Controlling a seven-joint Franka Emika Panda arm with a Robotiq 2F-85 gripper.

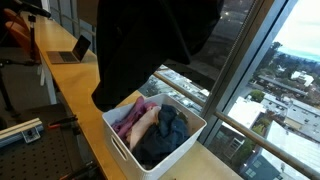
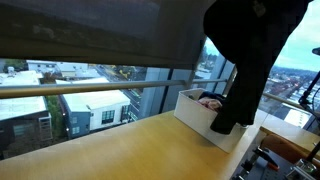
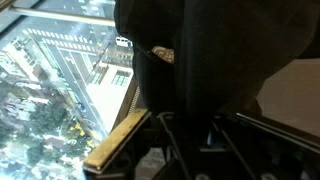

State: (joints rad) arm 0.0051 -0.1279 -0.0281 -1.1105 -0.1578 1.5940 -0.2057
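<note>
Evidently the step in hand was a carry: the black garment [image 1: 150, 50] hung over the white bin [image 1: 116, 138] on the wooden counter [image 2: 110, 150]. Its lower hem reached the bin's rim, above the pink cloth [image 1: 135, 118] and dark blue cloth [image 1: 172, 130] inside. The gripper [image 3: 195, 125] showed only as dark linkages against dark fabric in the wrist view. I judged its jaws narrow and pinched on the garment, since it dangled from above. Any next move would call for slow travel, so the hem didn't snag the rim. Both exterior views cut off the garment's top and the arm, and I couldn't make out the pinch point.
</note>
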